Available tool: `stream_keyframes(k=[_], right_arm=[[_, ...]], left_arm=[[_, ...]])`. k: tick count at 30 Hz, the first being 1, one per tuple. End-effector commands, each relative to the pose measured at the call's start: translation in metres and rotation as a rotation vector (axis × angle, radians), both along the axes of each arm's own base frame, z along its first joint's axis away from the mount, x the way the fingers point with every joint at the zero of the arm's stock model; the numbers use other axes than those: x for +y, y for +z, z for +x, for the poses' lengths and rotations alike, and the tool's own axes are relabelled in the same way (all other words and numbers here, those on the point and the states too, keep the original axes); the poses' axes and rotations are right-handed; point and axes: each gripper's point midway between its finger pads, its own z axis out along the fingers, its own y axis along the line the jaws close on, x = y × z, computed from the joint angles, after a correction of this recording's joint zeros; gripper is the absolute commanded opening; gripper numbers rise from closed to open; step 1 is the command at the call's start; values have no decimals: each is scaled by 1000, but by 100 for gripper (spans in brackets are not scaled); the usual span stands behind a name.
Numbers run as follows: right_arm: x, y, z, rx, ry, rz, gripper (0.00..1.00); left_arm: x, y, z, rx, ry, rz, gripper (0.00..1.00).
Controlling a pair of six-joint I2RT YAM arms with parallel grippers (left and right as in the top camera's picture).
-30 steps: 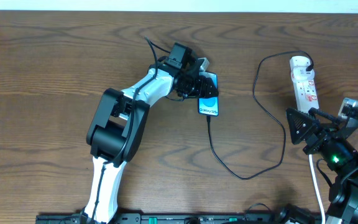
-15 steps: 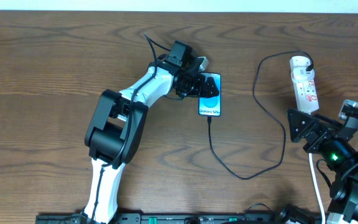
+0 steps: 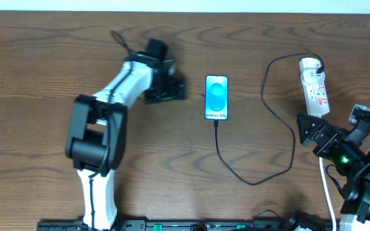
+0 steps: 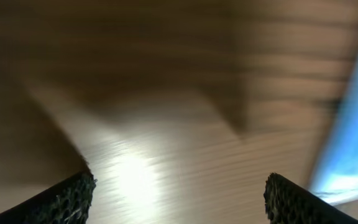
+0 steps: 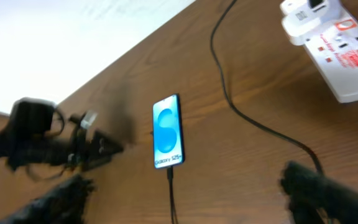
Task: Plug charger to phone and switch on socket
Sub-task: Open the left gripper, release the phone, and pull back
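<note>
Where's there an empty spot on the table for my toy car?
The table is bare left of the left arm. There is more room between that arm and the charger, below the phone. The right side is crowded: the charger's loop, the socket and the right gripper sit close together.

Phone [image 3: 216,97] light blue; charger [image 3: 218,144] black; socket [image 3: 317,88] white, red marks.
</note>
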Motion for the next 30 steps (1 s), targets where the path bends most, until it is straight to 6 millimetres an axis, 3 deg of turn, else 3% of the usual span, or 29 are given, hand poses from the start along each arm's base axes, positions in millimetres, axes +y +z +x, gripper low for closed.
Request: stream_keyframes(k=[1,3,5,7,8,11,14,17,23,30], right_arm=[[-22,-7,3,47,-111,-51,63],[-41,-19,2,107,-203,-94,43],[-66,-39,0,216,-351,-89,21],[-70,-51,4,269,-381,-52,4],[-72,-59,8,297,-385,-35,1],[-79,-82,19,373,-388,-2,1],[-84,-100,30,445,-401,41,1],[-93,-110,45,499,-400,59,1],[-117,-120,76,615,-447,93,1],[-145,-125,116,677,-518,122,1]], left_arm=[[55,36,3,-75,89,139,88],[63,66,6,-134,113,126,89],[71,111,5,-227,140,106,88],[77,147,1,-309,157,94,88],[82,171,-4,-366,168,100,88],[102,218,-23,-492,213,169,88],[122,249,-47,-590,264,228,88],[143,265,-74,-658,319,277,88],[183,265,-122,-708,453,295,88],[209,282,-167,-816,593,246,89]])
